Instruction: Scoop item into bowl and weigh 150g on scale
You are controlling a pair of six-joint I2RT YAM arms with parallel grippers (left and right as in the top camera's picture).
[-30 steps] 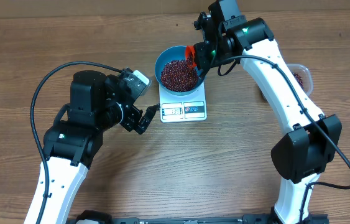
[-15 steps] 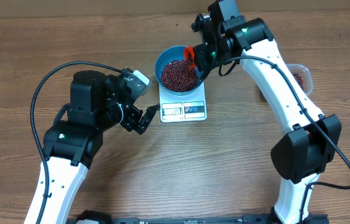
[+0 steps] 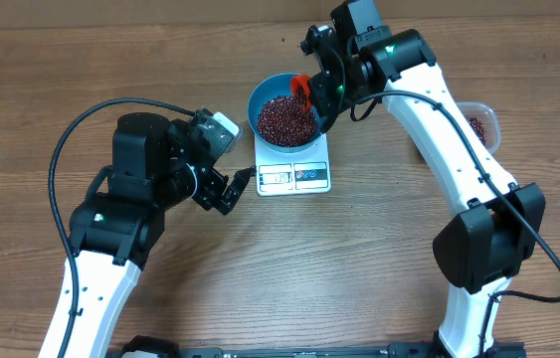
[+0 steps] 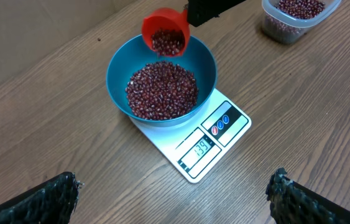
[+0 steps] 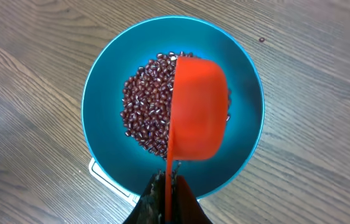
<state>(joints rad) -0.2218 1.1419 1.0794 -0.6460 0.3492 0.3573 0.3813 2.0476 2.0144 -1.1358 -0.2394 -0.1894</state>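
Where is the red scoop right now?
Overhead, the red scoop sits in the right gripper, tipped over the blue bowl of beans on the white scale.

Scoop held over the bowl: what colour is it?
The scoop is bright orange-red, shown best in the right wrist view, tipped above the blue bowl.

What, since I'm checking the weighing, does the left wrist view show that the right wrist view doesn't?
Only left wrist: the scale with its display and buttons, the clear tub, beans inside the tilted red scoop, and the open left pincer. Only right wrist: the scoop's handle clamped in the shut right pincer. Both: the blue bowl holding beans, with the scoop over it.
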